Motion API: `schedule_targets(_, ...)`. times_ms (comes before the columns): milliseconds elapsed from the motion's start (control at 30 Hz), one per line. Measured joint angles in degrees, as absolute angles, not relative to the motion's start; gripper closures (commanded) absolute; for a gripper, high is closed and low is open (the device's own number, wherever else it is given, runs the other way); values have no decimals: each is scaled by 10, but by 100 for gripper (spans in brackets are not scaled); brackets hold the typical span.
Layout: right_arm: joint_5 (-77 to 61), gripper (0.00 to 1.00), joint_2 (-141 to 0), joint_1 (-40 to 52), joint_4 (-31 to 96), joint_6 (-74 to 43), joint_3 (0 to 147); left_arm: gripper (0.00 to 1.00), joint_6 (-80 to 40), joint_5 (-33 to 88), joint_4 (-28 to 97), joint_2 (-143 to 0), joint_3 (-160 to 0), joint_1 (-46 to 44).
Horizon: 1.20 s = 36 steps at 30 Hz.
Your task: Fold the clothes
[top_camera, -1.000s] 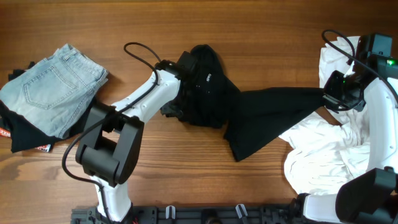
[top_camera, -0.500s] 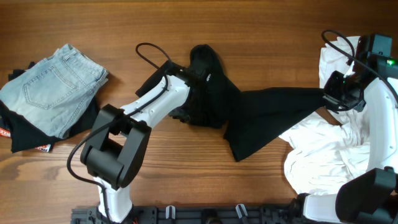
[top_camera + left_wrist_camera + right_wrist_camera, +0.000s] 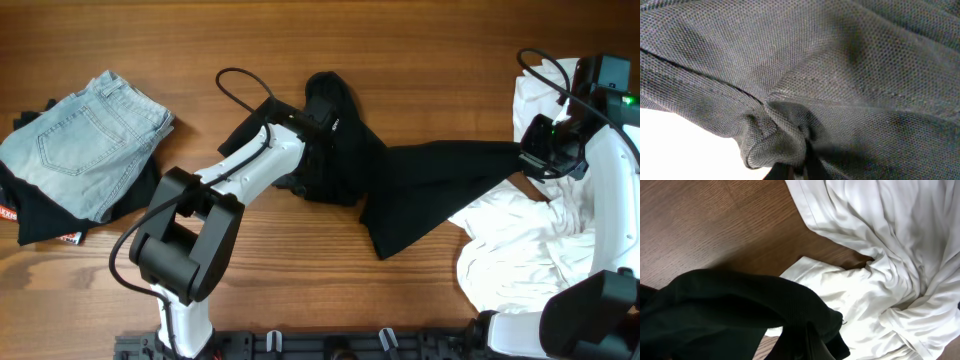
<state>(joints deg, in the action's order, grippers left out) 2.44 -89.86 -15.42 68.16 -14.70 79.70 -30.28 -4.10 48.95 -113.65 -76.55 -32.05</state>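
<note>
**Overhead view**
- Table (image 3: 420, 40): brown wood grain.
- Black garment (image 3: 430, 185): at the centre of the table. One end is heaped in a crumpled mound at centre-left. The rest is stretched in a flat, tapering band to the right, with a pointed flap toward the near edge.
- Left gripper (image 3: 322, 122): sunk in the mound, fingertips hidden by cloth. How far it is open cannot be told from this view.
- Right gripper (image 3: 525, 156): at the right tip of the band; the cloth runs taut into it.
- White clothes (image 3: 520, 250): a loose pile at the near right, with a further part at the far right behind the right arm. The right end of the black band is held above its edge.
- Jeans (image 3: 85, 140): pale blue denim, folded, at the far left.
- Dark cloth (image 3: 60, 215): beneath the jeans, showing at their near side.

**Left wrist view**
- Black garment (image 3: 840, 65): fine mesh weave, filling nearly the whole frame. A seam runs diagonally, and a fold is gathered into a tight pinch at bottom centre.
- Left gripper (image 3: 799, 167): only the dark fingertips show at the lower edge, closed tight on that pinch.

**Right wrist view**
- Black garment (image 3: 735, 310): bunched along the lower left, held above the table (image 3: 705, 225) and overlapping the white clothes (image 3: 890, 245).
- Right gripper (image 3: 812, 342): mostly covered, fingers drawn together with the black cloth nipped between them.
</note>
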Motion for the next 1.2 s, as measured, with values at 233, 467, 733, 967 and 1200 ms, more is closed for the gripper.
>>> schedule_targets(233, 24, 96, -899, -154, 681, -147, 797, 96, -295, -47, 540, -1135, -781, -302)
schedule_targets(467, -51, 96, -899, -154, 678, -101, 808, 96, -248, -46, 630, -1015, -951, -230)
schedule_targets(733, -102, 96, -890, -153, 768, -65, 1025, 96, -236, 9, 639, -821, -986, -78)
schedule_targets(967, -120, 96, -849, -149, 806, -57, 1151, 96, -234, 161, 614, -691, -986, 93)
schedule_targets(1200, -120, 96, -791, -149, 777, -57, 1190, 96, -234, 195, 587, -622, -987, 114)
